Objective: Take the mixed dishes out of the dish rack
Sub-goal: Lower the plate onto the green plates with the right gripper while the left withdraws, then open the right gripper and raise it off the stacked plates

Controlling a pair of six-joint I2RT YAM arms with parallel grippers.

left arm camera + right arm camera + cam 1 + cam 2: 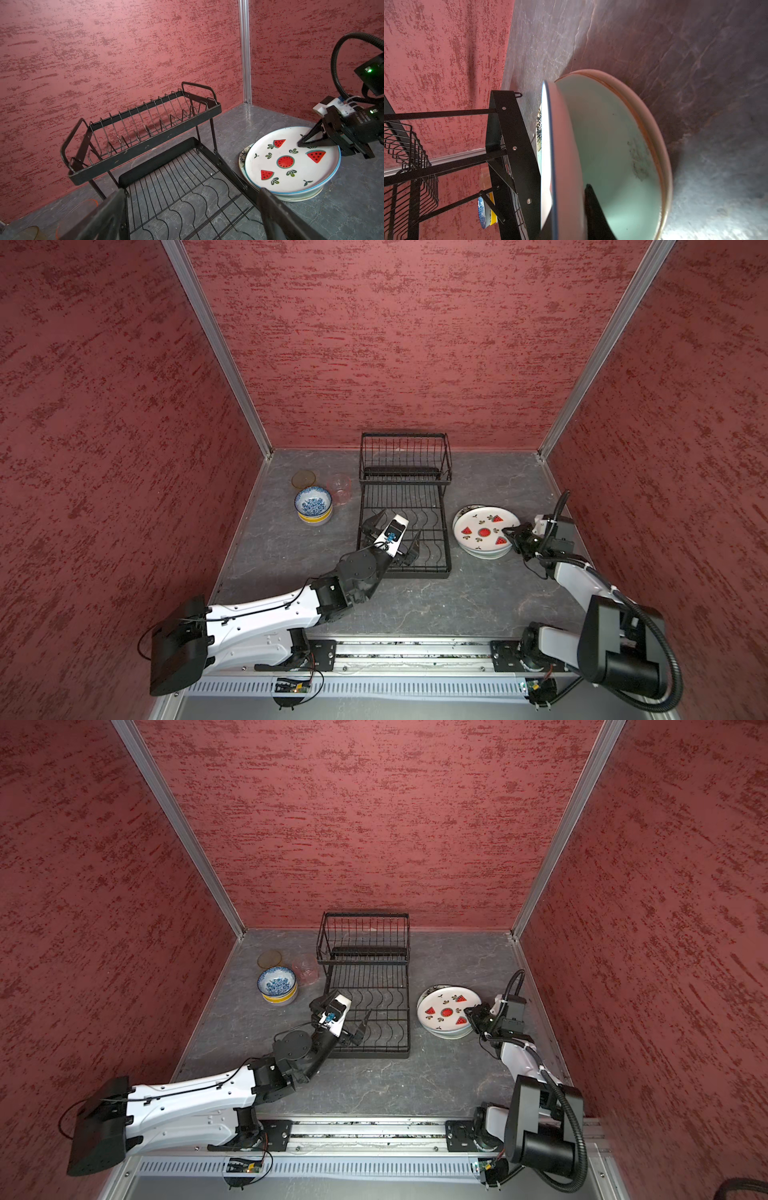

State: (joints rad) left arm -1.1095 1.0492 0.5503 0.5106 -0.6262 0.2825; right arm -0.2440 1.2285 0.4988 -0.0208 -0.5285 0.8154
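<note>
At the dish rack's (401,471) 3 o'clock, the watermelon plate (478,526) hides all but the rims of the plates beneath (488,556). The right tool (507,532) pinches its rim. The left tool (191,191) shows only blurred fingers (104,218), cut off by its wrist view's edge.

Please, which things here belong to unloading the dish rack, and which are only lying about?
Job: dish rack; watermelon plate; plates beneath; blue-white bowl; yellow bowl; amber glass; pinkish glass.
Lying about: no loose item visible; only grey table, red walls.
</note>
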